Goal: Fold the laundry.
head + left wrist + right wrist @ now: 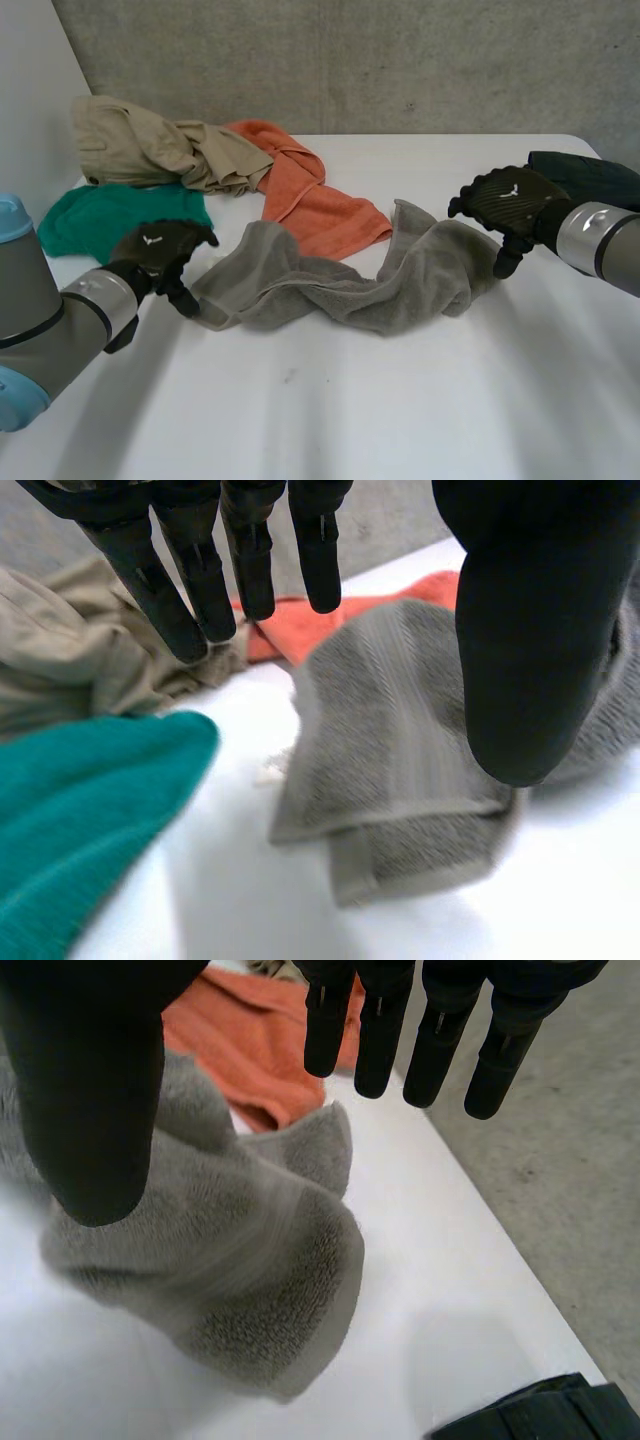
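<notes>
**A:** Where is the laundry?

**B:** A grey towel point(340, 285) lies rumpled and twisted across the middle of the white table point(400, 410). The left hand point(160, 250) is at one end and the right hand point(505, 200) at the other. Both are spread, thumbs apart, holding nothing.

**A:** What should they do next?

**B:** I'd say each should pinch a true corner, then draw the towel flat.

**A:** Do the wrist views add anything?

**B:** The left shows a doubled-over corner point(400, 800) below its thumb. The right shows a thick rolled end point(250, 1270) and a dark cloth point(540, 1415) beyond it.

Partly hidden behind right hand point(505, 200): dark cloth point(590, 172). Blurred under left hand point(530, 630): grey towel point(400, 740) end. Cut off at frame edge: green cloth point(70, 820).
</notes>
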Controlling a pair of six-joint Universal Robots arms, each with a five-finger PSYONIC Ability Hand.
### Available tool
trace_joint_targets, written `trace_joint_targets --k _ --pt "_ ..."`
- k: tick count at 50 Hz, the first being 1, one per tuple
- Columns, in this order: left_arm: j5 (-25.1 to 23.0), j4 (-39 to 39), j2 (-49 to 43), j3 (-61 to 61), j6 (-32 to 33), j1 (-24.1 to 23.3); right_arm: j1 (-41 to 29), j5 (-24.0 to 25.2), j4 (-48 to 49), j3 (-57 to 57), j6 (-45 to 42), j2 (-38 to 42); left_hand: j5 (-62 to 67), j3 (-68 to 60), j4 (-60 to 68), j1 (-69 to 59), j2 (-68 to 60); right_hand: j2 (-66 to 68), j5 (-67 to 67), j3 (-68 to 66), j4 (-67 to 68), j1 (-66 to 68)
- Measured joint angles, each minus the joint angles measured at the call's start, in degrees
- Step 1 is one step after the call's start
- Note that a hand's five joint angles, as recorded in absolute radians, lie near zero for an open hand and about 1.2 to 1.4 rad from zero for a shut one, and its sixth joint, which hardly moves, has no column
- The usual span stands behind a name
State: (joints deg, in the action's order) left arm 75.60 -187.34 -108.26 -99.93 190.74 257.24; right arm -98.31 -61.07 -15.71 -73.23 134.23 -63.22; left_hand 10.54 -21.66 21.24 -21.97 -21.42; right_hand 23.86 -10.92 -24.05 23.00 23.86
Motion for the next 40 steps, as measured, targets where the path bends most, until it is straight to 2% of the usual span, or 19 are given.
trace_joint_targets --k 8,15,19,22,23,24,26,28,29,32,34,35,36,40 --pt "-2.5 -0.9 -4.6 1.4 -0.1 -1.7 -0.5 -1.0 -4.5 8.7 -4.7 8.3 0.0 0.0 0.0 0.0 0.0 0.0 0.0 0.0 0.0 0.0" --pt "-0.6 -1.8 -8.5 4.7 -0.3 -6.2 -1.8 -2.3 -1.9 14.0 -4.4 14.1 3.0 -1.5 2.0 -0.4 -1.7 0.0 0.0 0.0 0.0 0.0" --pt "0.9 -1.8 -10.0 6.1 -0.2 -8.5 -2.8 -2.9 0.2 17.1 -4.4 17.4 7.4 -5.9 6.6 -6.0 -6.3 0.0 0.0 0.0 0.0 0.0" --pt "2.4 -1.8 -11.1 7.1 0.0 -10.1 -3.4 -3.4 1.4 20.3 -4.5 20.6 19.4 -18.3 18.9 -19.5 -18.6 0.0 0.1 0.0 0.0 0.0" --pt "2.9 -1.8 -11.4 7.4 0.0 -10.5 -3.6 -3.5 1.6 21.2 -4.5 21.3 19.4 -18.3 18.9 -19.5 -18.6 0.0 0.1 0.0 0.0 0.0" --pt "3.5 -1.8 -11.7 7.7 0.0 -10.9 -3.8 -3.7 1.8 23.2 -4.6 23.0 28.7 -28.1 28.3 -29.4 -28.5 0.0 0.1 0.0 0.0 0.0" --pt "4.4 -1.8 -12.1 8.1 0.1 -11.4 -4.1 -3.9 1.9 25.8 -4.6 25.2 32.8 -32.4 32.5 -33.2 -32.9 0.0 0.1 0.0 0.0 0.0" --pt "5.4 -1.9 -12.5 8.7 0.1 -12.0 -4.4 -4.2 1.4 29.0 -4.6 27.9 43.8 -42.8 43.6 -43.7 -43.8 0.0 0.1 0.0 0.0 0.0" --pt "5.7 -1.9 -12.6 8.9 0.1 -12.1 -4.5 -4.2 1.1 30.0 -4.6 28.7 45.2 -44.6 45.4 -44.2 -45.4 0.1 -0.2 -0.1 0.1 0.1" --pt "6.7 -2.0 -12.6 9.9 0.1 -12.6 -4.8 -4.4 -0.7 35.1 -4.5 32.8 45.6 -46.2 47.1 -44.2 -46.9 8.4 -11.2 -8.0 9.2 8.5" --pt "7.1 -2.0 -12.3 10.7 0.1 -12.8 -4.8 -4.6 -1.7 38.2 -4.4 35.0 45.6 -46.2 47.1 -44.2 -46.9 21.9 -23.9 -21.1 22.2 21.6" --pt "7.3 -2.0 -11.9 11.3 0.1 -12.9 -4.8 -4.8 -2.3 40.4 -4.1 36.4 45.6 -46.2 47.1 -44.2 -46.9 34.4 -34.6 -33.2 34.3 33.7" --pt "7.4 -2.0 -11.3 12.0 0.1 -13.0 -4.8 -5.2 -2.9 42.6 -3.8 37.4 45.6 -46.2 47.1 -44.2 -46.9 41.2 -42.1 -40.4 41.5 39.9" --pt "7.6 -1.7 -9.0 14.6 -0.1 -13.0 -4.7 -6.6 -4.1 47.1 -1.7 38.2 45.6 -46.2 47.1 -44.2 -46.9 42.9 -43.9 -43.3 45.4 40.0"
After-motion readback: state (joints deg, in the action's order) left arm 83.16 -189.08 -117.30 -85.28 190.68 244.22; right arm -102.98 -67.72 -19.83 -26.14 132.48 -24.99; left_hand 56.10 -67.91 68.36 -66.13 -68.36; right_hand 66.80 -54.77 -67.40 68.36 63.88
